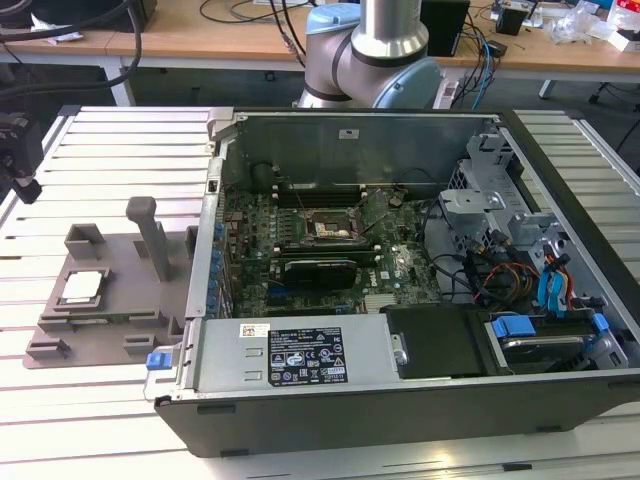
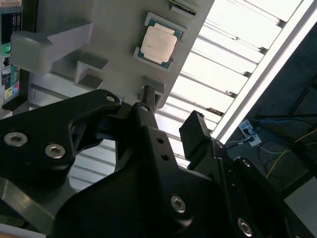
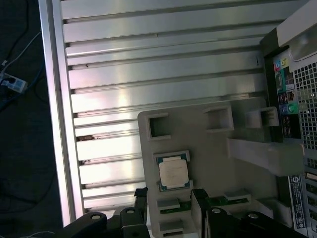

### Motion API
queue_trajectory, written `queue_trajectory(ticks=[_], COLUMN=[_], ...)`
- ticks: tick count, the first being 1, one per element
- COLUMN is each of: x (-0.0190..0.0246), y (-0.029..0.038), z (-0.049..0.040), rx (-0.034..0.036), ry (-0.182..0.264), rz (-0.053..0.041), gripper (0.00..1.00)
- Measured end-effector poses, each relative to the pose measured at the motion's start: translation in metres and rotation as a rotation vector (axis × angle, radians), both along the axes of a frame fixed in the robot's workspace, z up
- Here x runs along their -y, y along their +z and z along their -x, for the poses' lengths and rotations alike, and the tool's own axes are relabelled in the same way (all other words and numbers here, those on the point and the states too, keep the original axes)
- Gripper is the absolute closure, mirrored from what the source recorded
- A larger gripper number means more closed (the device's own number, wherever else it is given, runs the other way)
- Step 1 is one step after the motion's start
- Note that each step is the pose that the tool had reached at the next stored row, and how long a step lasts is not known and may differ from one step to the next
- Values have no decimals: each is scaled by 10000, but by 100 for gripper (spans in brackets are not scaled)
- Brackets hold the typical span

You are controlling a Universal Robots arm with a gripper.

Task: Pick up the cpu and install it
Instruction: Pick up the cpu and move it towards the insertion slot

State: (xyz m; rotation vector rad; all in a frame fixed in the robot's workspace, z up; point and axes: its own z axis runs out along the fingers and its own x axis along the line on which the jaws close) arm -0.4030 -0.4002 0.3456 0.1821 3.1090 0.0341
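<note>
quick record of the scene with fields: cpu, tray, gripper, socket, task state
cpu: lying flat in a recess of the grey tray
grey tray: on the slatted table, at the exterior view's left of the open computer case
gripper: open, empty, near the cpu, not touching it
socket: on the motherboard inside the computer case
task state: cpu not yet picked up

The cpu [image 3: 173, 174] shows a matt silver-grey metal lid; the tray [image 3: 208, 148] around it is matt grey plastic; the table [image 3: 148, 74] beneath the tray is ribbed, shiny metal.
</note>
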Motion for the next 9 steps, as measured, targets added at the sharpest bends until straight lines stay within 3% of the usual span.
queue_trajectory(ticks=[9], x=[0], y=[-35], z=[0], rx=[2], ry=[185], rz=[34], gripper=[52])
